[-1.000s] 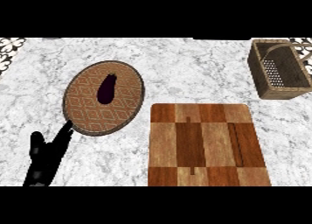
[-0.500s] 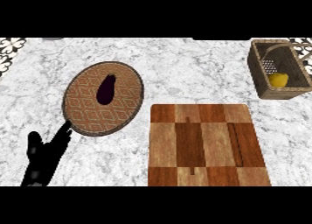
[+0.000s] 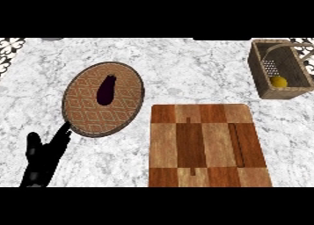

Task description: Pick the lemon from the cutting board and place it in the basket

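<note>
The yellow lemon (image 3: pixel 279 81) lies inside the wicker basket (image 3: pixel 261 78) at the counter's far right. The checkered wooden cutting board (image 3: pixel 208 145) in the near middle carries nothing. My left hand (image 3: pixel 42 159) shows at the lower left, open with fingers straight, its fingertips near the rim of a round woven plate. My right hand is out of the picture.
A round woven plate (image 3: pixel 88 110) left of the board holds a dark purple eggplant (image 3: pixel 107 90). Marble counter stretches between plate, board and basket. A patterned tile strip runs along the far left edge.
One second ago the basket looked empty; half a second ago the lemon showed inside it. It now lies lower in the basket. My left hand has not moved.
</note>
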{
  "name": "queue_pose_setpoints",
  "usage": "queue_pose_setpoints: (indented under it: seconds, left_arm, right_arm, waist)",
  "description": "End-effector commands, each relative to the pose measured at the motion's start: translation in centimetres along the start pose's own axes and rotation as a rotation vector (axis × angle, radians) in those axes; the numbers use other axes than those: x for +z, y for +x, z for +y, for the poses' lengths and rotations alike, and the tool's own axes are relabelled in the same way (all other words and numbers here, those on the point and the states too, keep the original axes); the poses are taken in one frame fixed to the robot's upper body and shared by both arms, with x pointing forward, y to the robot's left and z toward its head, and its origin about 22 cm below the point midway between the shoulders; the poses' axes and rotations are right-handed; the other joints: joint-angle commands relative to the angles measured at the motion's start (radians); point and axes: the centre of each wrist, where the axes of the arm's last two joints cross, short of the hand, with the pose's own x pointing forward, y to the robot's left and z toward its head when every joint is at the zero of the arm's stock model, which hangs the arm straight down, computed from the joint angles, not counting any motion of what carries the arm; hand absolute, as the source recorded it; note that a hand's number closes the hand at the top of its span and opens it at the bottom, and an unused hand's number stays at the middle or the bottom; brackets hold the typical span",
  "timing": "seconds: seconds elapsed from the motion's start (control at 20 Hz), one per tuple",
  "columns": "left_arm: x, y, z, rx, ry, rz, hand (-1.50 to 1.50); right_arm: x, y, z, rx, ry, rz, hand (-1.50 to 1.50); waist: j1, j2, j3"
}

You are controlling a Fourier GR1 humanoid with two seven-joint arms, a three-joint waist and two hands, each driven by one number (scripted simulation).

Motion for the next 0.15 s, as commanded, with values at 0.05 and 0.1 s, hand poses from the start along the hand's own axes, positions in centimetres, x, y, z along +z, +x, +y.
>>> queue_pose_setpoints:
  seconds: [0.05, 0.1]
  left_arm:
    - [0.4, 0.0, -1.2, 0.015, 0.007, 0.052, 0.0]
    - [-0.8, 0.1, -1.8, 0.02, 0.027, 0.052, 0.0]
  right_arm:
    - [0.0, -2.6, -6.2, -0.004, -0.055, 0.061, -1.5]
    - [0.3, -2.0, -7.8, -0.01, -0.031, 0.04, -1.5]
  waist:
    - [-0.005, 0.004, -0.006]
    - [-0.024, -0.001, -0.007]
